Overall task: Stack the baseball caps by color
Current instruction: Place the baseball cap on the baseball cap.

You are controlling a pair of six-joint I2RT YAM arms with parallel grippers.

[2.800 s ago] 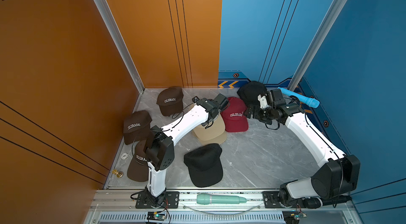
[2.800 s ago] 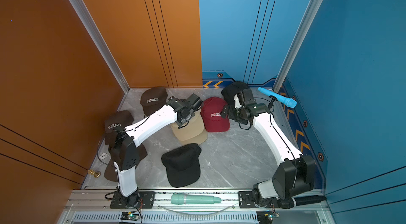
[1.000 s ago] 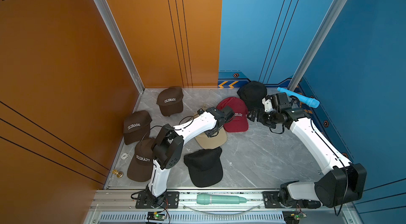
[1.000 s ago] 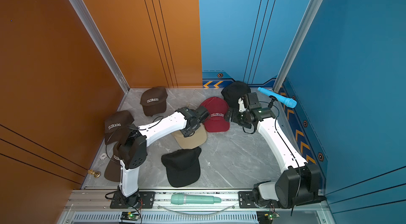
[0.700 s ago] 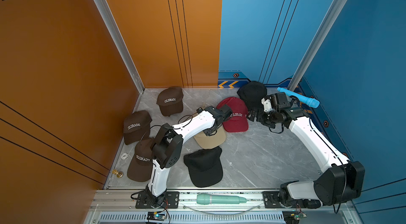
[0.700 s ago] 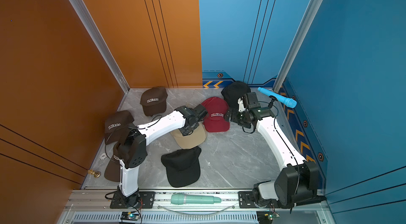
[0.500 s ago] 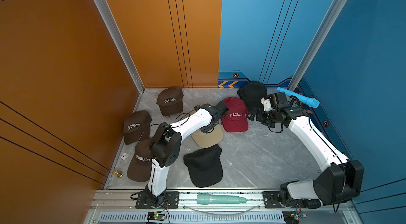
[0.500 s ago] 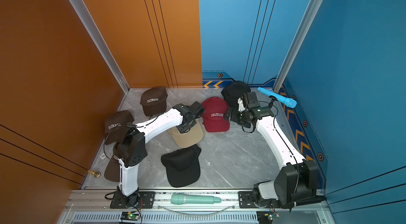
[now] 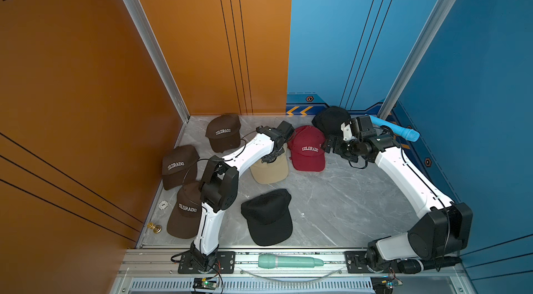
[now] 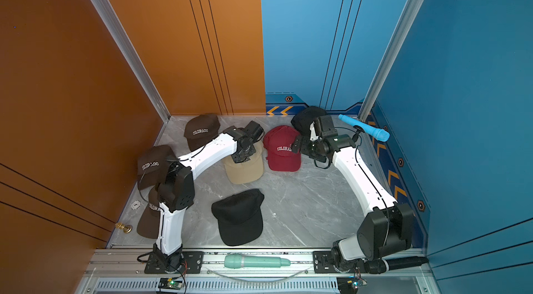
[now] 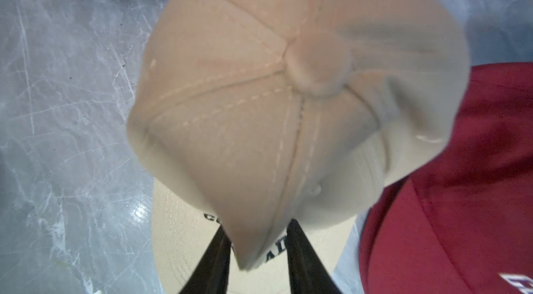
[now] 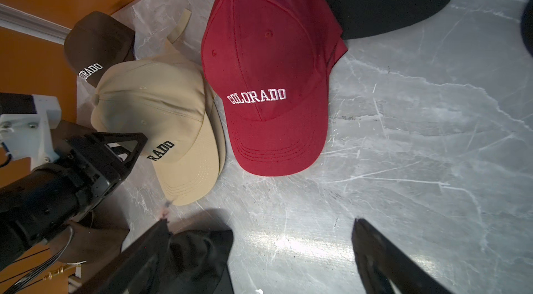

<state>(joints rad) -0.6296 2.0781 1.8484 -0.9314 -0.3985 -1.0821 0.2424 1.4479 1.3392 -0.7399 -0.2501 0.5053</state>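
Beige cap [image 11: 259,105] in left tool [image 11: 258,227] beside red cap [image 11: 461,191]; open marble floor [image 9: 346,206] nearby.

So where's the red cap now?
In both top views the red cap lies toward the back, between the beige cap on its left and the right gripper.
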